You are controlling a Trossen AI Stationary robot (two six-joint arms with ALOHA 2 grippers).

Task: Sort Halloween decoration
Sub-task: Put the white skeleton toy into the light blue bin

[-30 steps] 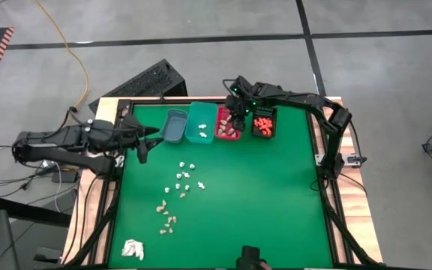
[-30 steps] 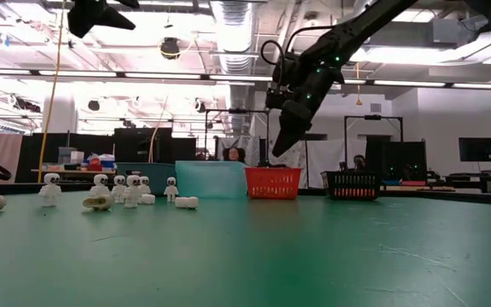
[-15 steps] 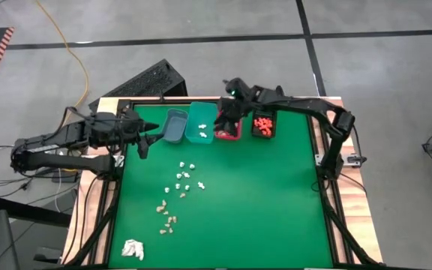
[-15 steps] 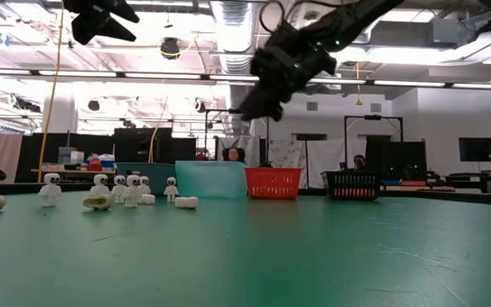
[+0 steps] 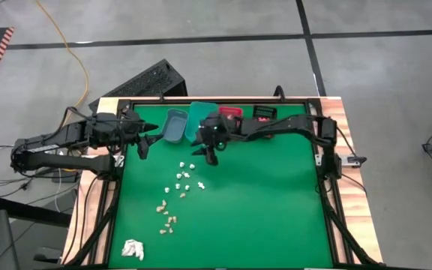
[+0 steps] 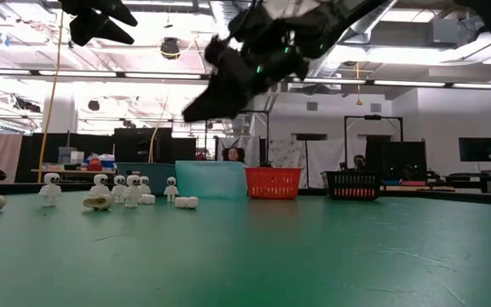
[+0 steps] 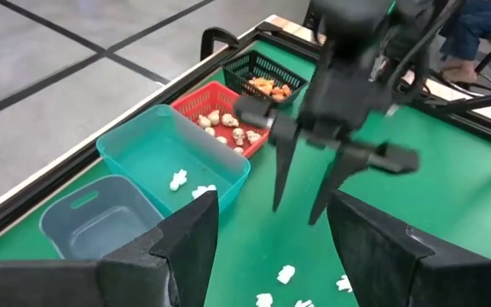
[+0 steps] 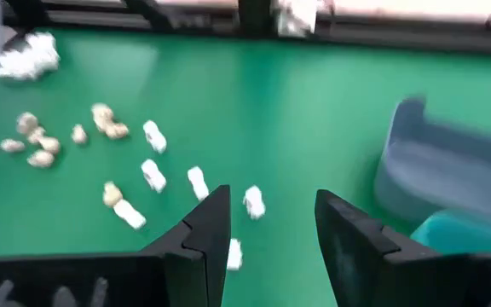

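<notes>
The Halloween decoration lies loose on the green table: white pieces (image 5: 185,177) at its middle and tan pieces (image 5: 167,218) nearer the front. More pieces rest inside the bins at the far edge. My right gripper (image 5: 209,155) hangs open and empty above the table, between the teal bin (image 5: 198,116) and the white pieces (image 8: 153,175). It touches nothing. My left gripper (image 5: 148,141) waits open and empty over the table's left edge, beside the grey bin (image 5: 174,126).
Four bins stand in a row at the far edge: grey, teal, red (image 7: 228,128) and black (image 7: 267,85). A white papery wad (image 5: 132,249) lies at the near left corner. The right half of the table holds no loose pieces.
My right gripper has swung from above the red bin toward the table's left and near side. It now hangs between the teal bin and the white pieces. It has tipped from pointing steeply down to a shallower slant.
</notes>
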